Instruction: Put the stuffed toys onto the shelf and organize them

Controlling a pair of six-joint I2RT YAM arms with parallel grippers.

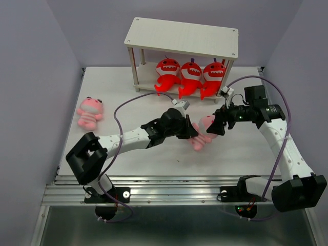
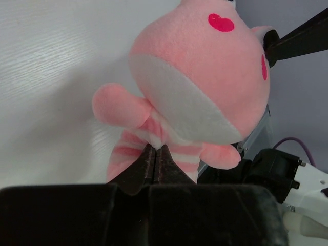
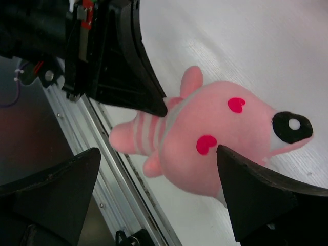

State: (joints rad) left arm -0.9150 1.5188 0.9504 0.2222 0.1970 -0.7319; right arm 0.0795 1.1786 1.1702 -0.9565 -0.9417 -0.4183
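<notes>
Pink toy (image 1: 205,124) in front of shelf (image 1: 182,37).
I see left gripper (image 2: 155,149) clamped on its striped body; right gripper (image 3: 158,149) wide open at its head.

White table (image 1: 241,154) with a faint wood grain, matte and flat. Along its near edge, a ribbed aluminium rail (image 1: 174,190) running side to side. Behind and at both sides, plain pale lilac walls (image 1: 36,46)
</notes>
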